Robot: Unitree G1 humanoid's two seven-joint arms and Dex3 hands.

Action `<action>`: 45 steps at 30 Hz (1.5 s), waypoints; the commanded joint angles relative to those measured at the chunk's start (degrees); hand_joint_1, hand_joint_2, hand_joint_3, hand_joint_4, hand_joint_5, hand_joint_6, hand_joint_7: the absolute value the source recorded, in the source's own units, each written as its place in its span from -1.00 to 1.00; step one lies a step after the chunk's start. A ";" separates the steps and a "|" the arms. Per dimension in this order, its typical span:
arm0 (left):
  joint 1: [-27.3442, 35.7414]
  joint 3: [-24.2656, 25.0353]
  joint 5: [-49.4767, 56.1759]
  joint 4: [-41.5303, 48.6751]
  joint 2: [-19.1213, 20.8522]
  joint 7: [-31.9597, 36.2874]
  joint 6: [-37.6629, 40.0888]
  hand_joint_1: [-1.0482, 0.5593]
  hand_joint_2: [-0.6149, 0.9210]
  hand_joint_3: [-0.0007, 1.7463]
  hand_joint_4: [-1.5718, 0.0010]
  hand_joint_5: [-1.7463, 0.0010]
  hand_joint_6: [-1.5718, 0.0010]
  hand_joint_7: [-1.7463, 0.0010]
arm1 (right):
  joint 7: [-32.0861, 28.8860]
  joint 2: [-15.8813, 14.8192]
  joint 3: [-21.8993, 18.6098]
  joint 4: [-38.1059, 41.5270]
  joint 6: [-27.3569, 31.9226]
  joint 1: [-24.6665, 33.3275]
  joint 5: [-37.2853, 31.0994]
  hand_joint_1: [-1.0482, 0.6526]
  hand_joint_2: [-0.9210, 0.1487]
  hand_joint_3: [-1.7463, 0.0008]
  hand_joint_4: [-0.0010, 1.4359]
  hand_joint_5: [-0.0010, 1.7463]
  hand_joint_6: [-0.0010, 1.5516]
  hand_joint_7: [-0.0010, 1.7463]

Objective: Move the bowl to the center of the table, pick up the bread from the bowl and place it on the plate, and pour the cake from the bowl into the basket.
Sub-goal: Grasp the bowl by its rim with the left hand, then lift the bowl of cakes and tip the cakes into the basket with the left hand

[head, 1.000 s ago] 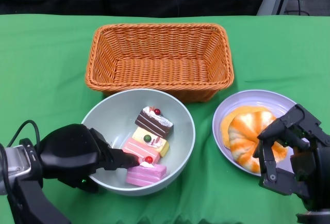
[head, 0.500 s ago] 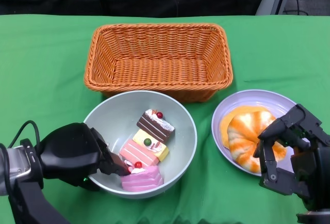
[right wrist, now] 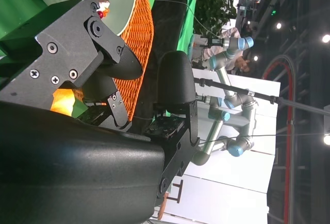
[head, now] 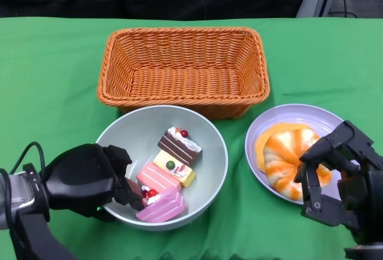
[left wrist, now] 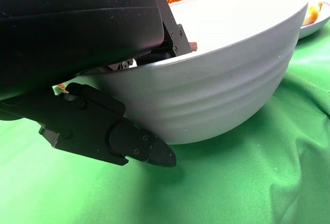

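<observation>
While the bread [head: 290, 159] was already seen lying on the plate [head: 315, 115] near the table's right front edge, the pour step was judged to be in hand: the bowl [head: 206, 134], holding the cake pieces [head: 169, 173], sat near the table's front edge just in front of the basket [head: 183, 68], the left hand closing on its near-left rim, fingers inside and thumb under the wall. The right hand [head: 335, 173] hovered over the plate's near side, fingers curled, nothing held. Next, a lift and tip over the basket's front wall was judged necessary, grip kept firm so the bowl would not slip.
</observation>
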 commanded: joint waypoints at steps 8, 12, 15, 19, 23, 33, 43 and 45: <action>0.33 -0.78 0.74 0.61 0.70 -0.81 -0.38 -0.02 0.97 -0.99 0.24 -0.88 0.07 -0.26 | -0.25 -0.19 -0.41 -0.05 -0.17 0.01 0.29 0.27 -0.12 -0.52 -0.06 1.00 -0.25 0.77; 0.50 -0.88 0.81 0.67 0.56 -0.52 -0.38 -0.01 0.99 -1.00 0.26 -0.93 0.17 -0.50 | -0.44 -0.21 -0.48 -0.12 -0.26 0.15 -0.04 0.27 -0.13 -0.51 -0.06 1.00 -0.24 0.76; 0.57 -0.89 0.77 0.73 0.49 -0.58 -0.40 -0.01 1.00 -0.99 0.27 -0.95 0.18 -0.53 | -0.60 -0.23 -0.47 -0.42 0.08 0.31 -0.35 0.28 -0.12 -0.52 -0.06 1.00 -0.23 0.75; 0.63 -1.04 0.99 0.75 0.42 -0.24 -0.05 -0.01 1.00 -0.99 0.27 -0.95 0.21 -0.54 | -0.82 -0.02 -0.41 -0.85 0.60 0.48 -0.26 0.29 -0.11 -0.53 -0.06 1.00 -0.23 0.74; 0.90 -1.06 0.93 0.80 0.23 0.37 0.18 -0.03 0.98 -0.99 0.25 -0.92 0.16 -0.46 | -0.65 -0.12 -0.34 -1.03 0.77 0.63 0.13 0.29 -0.12 -0.52 -0.06 1.00 -0.23 0.74; 1.96 -0.71 0.48 2.03 -1.25 8.46 -1.51 0.07 1.00 -0.95 0.22 -0.99 0.28 -0.73 | -1.36 0.06 -0.21 -2.81 1.77 1.47 -0.65 0.30 -0.14 -0.53 -0.06 1.00 -0.22 0.73; 1.45 -1.97 2.60 3.30 -1.55 18.05 -3.21 0.15 1.00 -0.89 0.18 -1.00 0.44 -1.00 | -1.59 0.06 -0.28 -1.78 1.10 0.87 -0.64 0.29 -0.12 -0.52 -0.05 1.00 -0.21 0.71; 1.47 -2.05 2.64 3.35 -1.50 19.00 -3.51 0.15 0.99 -0.89 0.17 -1.00 0.43 -1.00 | -1.61 0.04 -0.30 -1.73 1.02 0.86 -0.68 0.29 -0.12 -0.53 -0.04 1.00 -0.20 0.72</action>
